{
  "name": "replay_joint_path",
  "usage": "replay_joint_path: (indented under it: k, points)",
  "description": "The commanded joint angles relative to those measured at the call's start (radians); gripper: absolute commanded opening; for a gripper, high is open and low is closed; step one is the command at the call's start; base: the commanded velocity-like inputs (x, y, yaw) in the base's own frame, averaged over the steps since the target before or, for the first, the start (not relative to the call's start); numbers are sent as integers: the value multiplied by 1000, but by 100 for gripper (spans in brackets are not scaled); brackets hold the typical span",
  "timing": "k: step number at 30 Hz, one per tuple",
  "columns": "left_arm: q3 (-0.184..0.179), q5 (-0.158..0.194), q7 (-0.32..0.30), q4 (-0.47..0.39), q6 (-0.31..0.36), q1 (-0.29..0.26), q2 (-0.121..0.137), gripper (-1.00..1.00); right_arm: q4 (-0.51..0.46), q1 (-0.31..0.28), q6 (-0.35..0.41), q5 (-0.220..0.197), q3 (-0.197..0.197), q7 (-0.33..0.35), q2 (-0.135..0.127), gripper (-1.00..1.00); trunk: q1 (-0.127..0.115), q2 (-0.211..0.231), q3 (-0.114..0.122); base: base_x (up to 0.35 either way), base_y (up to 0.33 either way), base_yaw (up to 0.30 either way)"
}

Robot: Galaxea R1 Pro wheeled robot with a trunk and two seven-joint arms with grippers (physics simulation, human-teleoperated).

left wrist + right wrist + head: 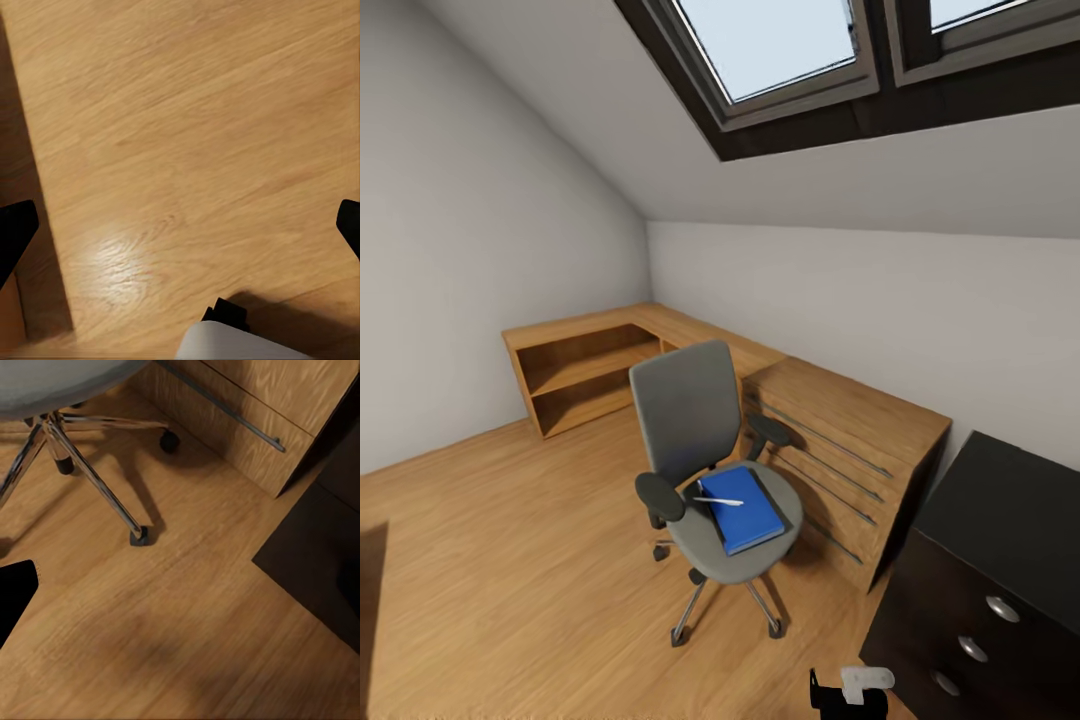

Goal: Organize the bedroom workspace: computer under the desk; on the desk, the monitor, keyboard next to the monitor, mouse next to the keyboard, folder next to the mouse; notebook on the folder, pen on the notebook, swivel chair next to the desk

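The grey swivel chair point(695, 440) stands in the middle of the room. On its seat lies the blue folder point(745, 515), and a thin pale pen point(718, 501) rests across it. A dark edge rims the folder; I cannot tell if it is the notebook. The black desk point(1010, 500) with silver-knobbed drawers is at the lower right. Computer, monitor, keyboard and mouse are out of view. My left gripper point(180, 225) hangs open over bare floor. My right gripper point(180, 585) is open above the floor near the chair's chrome base point(90, 472).
Light wooden low cabinets point(840, 420) run along the back walls, right behind the chair, with open shelves point(585, 375) at the left. Sloped ceiling with skylights above. Wooden floor point(510, 560) spreads wide to the left. The chair's caster point(139, 538) sits close to my right gripper.
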Motion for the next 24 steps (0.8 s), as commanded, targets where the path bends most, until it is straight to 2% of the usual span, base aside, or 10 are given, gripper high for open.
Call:
replay_joint_path:
  k: [1,24]
  points:
    - [-8,11,6,-1,-5,0,2,100,2,-1,-4,-8,9,-3,1,100,0,-1,-2,0,0,150]
    - [-8,9,6,-1,-5,0,0,100,0,-1,-4,-7,9,-4,1,100,0,-1,-28,0,0,197]
